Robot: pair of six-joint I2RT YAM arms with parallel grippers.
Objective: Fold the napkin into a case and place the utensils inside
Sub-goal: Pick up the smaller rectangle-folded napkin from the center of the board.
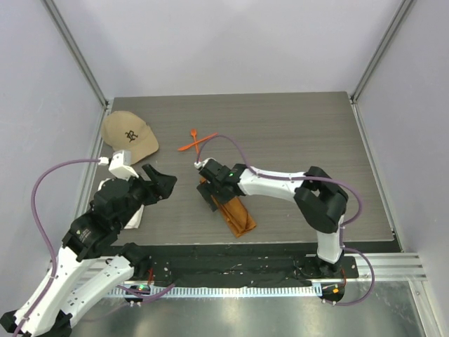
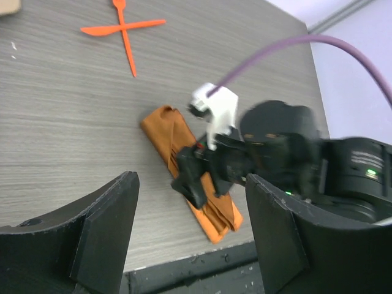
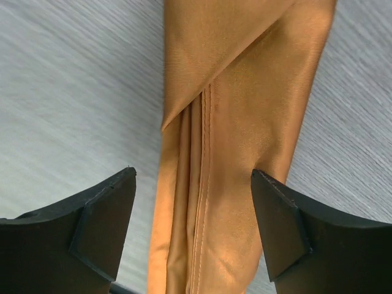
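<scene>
Our right hand [image 3: 193, 179], wide open above the diagonal case [image 1: 239, 217], is nearer than the open left hand [image 1: 161, 184] to the utensils [image 1: 196, 142], crossed toward the far edge of the counter [image 1: 302, 137].

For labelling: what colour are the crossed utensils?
The utensils are bright orange, clearest in the left wrist view.

The left arm [image 1: 105, 210] and right arm [image 1: 277, 179] are built of white links and black joints, each trailing a purple cable [image 2: 318, 39]. The left gripper [image 2: 191, 180] and right gripper [image 3: 193, 173] have black wedge-shaped fingers [image 3: 101, 220]. A green light [image 2: 369, 172] glows on the right wrist.
</scene>
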